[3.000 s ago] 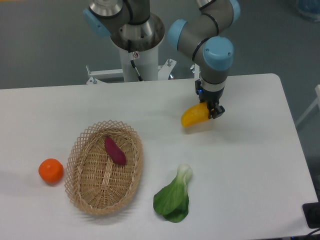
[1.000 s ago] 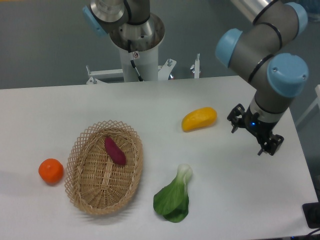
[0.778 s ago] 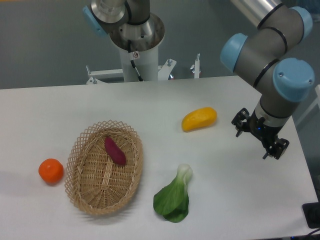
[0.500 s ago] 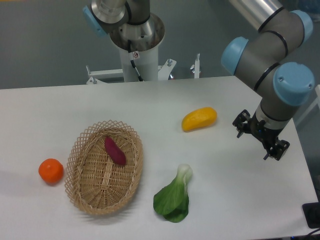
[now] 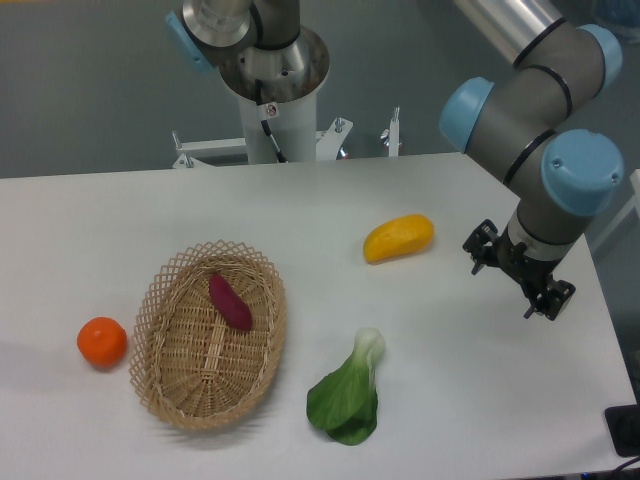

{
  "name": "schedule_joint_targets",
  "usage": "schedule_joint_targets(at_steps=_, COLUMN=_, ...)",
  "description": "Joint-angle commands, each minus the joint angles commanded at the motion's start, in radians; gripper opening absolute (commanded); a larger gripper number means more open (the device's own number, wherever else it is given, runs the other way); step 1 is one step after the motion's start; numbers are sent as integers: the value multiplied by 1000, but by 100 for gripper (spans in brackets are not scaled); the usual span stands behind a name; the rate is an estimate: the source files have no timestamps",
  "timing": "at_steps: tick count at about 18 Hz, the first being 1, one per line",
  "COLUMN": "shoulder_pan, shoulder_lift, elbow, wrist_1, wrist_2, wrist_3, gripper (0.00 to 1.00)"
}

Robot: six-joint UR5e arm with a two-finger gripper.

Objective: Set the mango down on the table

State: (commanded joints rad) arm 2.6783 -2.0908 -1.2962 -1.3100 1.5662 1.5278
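Now the two dark fingers (image 5: pixel 485 246) of the gripper (image 5: pixel 517 274) are standing spread wide apart, with nothing between them, one tip toward the centre of the frame and the other lower and further right. They are hanging over bare tabletop at the right side of the frame, the tool tilted so that the line between the tips is running diagonally down to the right. Above them the grey arm (image 5: pixel 520 110) with its light-blue joint caps is rising toward the upper right corner.

Left of the gripper and apart from it, the mango (image 5: pixel 398 238) is lying on the table (image 5: pixel 90 230), a little right of the frame's centre, its long axis tilting slightly up toward the right. Nothing is touching it.

Below the mango, near the lower middle of the frame, a green bok choy (image 5: pixel 347 394) is lying with its pale stem pointing up. Further left, the oval wicker basket (image 5: pixel 165 310) is sitting on the tabletop, and a purple sweet potato (image 5: pixel 230 302) is resting inside it, toward its upper part. Just beside the basket's left rim, at the left of the frame, a round orange fruit (image 5: pixel 102 342) is sitting on the white surface. At the top centre, the robot's white base column (image 5: pixel 270 110) is standing behind the table's far edge.
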Motion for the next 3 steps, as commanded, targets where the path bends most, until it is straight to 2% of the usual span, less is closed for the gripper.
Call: schedule_joint_targets(at_steps=3, shoulder_pan=0, shoulder_lift=2, elbow=0, wrist_1=0, wrist_2=0, wrist_3=0, gripper=100)
